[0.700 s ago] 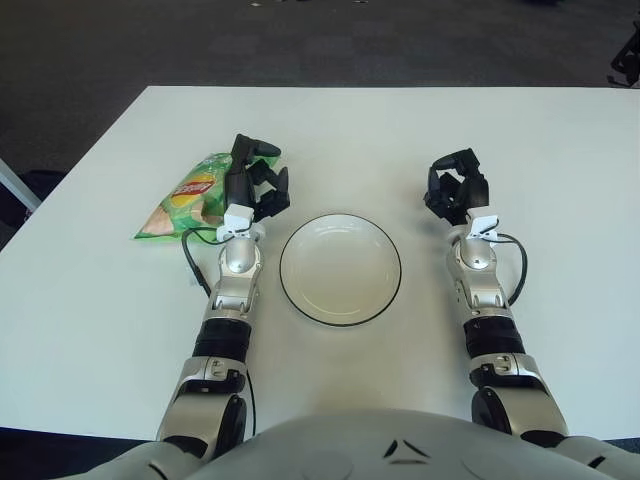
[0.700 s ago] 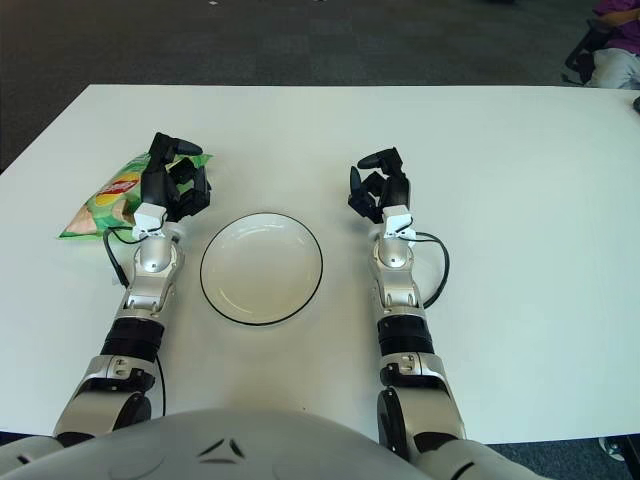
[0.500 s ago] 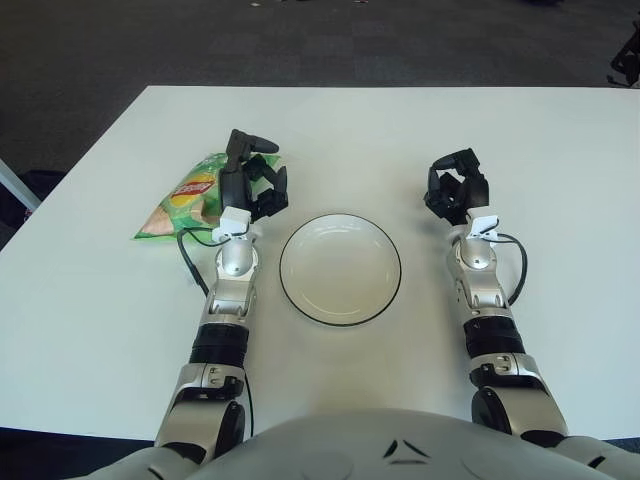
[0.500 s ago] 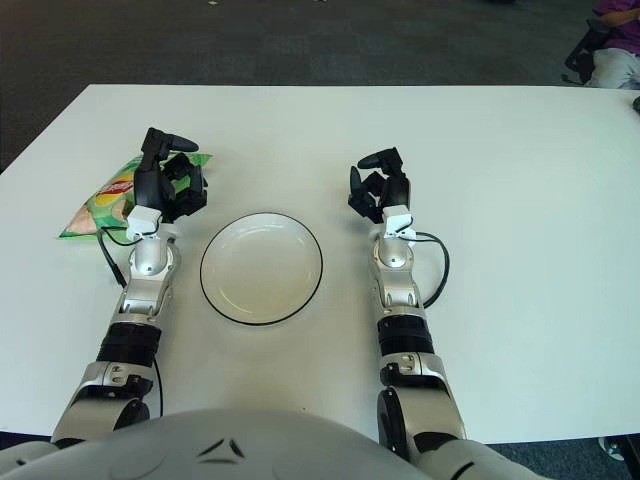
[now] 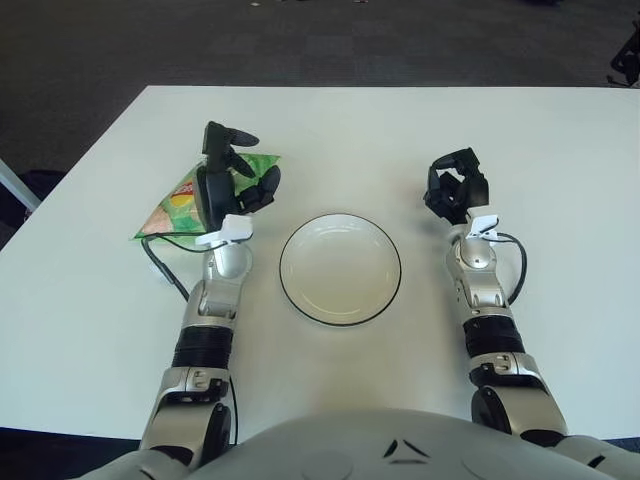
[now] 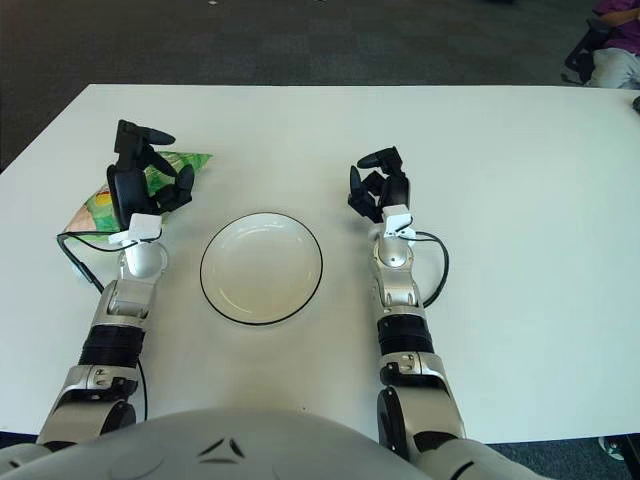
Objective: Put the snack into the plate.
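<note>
White tabletop over dark carpet, and the round white plate with a thin black rim (image 5: 340,269) sits empty dead centre. Crinkly green foil snack bag (image 5: 180,200) lies flat at about 10 o'clock from it, well apart. Left hand (image 5: 228,180) hovers over the bag's near end, fingers loosely curled and holding nothing. I'd drop straight down, pinch the bag's middle, lift clear before swinging over. Right hand (image 5: 455,187) idles at 2 o'clock, loosely curled, empty
</note>
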You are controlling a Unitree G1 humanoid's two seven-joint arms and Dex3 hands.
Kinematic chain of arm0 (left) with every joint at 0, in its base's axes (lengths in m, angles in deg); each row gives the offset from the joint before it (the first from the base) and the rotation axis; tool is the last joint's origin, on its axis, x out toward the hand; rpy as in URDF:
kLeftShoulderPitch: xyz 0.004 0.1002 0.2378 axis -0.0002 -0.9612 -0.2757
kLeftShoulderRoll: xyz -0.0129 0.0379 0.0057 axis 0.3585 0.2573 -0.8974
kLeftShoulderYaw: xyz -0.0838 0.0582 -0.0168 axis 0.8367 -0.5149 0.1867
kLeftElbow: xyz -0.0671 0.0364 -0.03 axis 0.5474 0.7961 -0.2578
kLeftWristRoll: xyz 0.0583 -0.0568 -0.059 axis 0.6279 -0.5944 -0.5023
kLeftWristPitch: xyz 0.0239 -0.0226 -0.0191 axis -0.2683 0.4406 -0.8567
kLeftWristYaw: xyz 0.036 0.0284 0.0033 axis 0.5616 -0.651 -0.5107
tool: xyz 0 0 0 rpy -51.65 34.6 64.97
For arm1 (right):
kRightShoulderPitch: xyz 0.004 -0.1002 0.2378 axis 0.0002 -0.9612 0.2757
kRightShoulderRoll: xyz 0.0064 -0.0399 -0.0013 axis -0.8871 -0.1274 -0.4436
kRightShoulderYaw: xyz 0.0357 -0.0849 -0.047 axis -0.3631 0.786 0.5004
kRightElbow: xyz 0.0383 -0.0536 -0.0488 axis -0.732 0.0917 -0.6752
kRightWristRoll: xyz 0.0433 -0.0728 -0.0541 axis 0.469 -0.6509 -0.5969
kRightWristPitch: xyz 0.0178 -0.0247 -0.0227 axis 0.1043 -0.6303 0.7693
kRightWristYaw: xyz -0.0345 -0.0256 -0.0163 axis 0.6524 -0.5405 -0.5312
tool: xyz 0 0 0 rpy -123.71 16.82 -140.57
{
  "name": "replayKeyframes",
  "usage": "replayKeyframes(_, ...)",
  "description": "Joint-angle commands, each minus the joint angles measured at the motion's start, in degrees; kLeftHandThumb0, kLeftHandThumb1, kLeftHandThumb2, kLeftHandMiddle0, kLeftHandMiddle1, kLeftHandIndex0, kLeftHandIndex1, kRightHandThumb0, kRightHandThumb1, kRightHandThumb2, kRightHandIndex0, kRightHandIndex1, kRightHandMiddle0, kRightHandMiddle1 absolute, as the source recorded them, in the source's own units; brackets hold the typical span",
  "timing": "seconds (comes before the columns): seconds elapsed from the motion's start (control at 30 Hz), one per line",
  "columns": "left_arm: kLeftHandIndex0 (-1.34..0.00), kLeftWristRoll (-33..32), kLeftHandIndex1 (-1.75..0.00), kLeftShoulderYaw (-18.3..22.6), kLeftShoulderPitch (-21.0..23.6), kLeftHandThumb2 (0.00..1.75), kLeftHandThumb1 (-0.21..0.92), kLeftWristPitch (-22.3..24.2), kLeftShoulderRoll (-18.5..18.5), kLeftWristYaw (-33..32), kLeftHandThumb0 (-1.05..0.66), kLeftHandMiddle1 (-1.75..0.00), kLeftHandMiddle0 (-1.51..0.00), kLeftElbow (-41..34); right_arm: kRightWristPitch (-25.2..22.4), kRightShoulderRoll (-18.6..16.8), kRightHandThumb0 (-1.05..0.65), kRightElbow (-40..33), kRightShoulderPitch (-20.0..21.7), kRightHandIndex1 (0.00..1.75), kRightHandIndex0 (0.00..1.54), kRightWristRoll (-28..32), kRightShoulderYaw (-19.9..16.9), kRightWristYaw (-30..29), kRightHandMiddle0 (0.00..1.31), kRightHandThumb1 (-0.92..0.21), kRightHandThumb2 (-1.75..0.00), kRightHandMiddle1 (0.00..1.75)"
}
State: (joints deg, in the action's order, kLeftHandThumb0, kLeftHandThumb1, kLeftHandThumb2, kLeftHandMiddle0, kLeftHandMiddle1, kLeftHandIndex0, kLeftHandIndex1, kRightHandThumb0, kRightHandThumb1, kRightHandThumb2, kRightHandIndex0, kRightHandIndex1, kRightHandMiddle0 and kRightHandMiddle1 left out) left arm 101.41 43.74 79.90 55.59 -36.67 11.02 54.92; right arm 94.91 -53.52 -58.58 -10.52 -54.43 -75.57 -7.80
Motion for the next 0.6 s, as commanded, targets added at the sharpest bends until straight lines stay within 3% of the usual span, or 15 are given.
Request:
replayKeyframes(0.0,-0.36,12.41,-1.72,0.12,-1.82,0.8,0.69,4.33,4.35,-7.27,-0.38,-1.75,-0.92,-4.87,0.07,-0.07,-0.38,0.4,0.97,1.75,0.76,0.11,0.13,-0.27,0.33,-0.71,-0.79,1.75)
replayKeyframes(0.1,-0.36,19.5,-1.74,-0.71,-2.43,0.83,0.68,8.55,6.77,-9.6,-0.38,-1.75,-0.92,-6.94,0.1,-0.12,-0.38,0.5,1.07,1.75,0.76,0.05,0.19,-0.36,0.33,-0.72,-0.79,1.75)
replayKeyframes(0.3,-0.37,21.78,-1.73,-1.8,-4.38,0.85,0.66,11.77,10.36,-7.61,-0.39,-1.75,-0.92,-9.36,0.3,-0.05,-0.38,0.84,1.27,1.75,0.76,0.12,0.16,-0.39,0.33,-0.72,-0.79,1.75)
replayKeyframes(0.4,-0.43,20.47,-1.64,-1.91,-4.75,0.74,0.69,11.29,12.73,-6.39,-0.38,-1.75,-0.92,-9.6,0.4,-0.02,-0.38,0.92,1.33,1.75,0.76,0.15,0.13,-0.39,0.33,-0.72,-0.79,1.75)
replayKeyframes(0.57,-0.48,21.15,-1.49,-2.22,-4.9,0.37,0.86,12.39,15.88,-6.06,-0.37,-1.74,-0.81,-9.14,0.47,0.05,-0.38,0.9,1.36,1.75,0.76,0.23,0.06,-0.33,0.33,-0.71,-0.79,1.75)
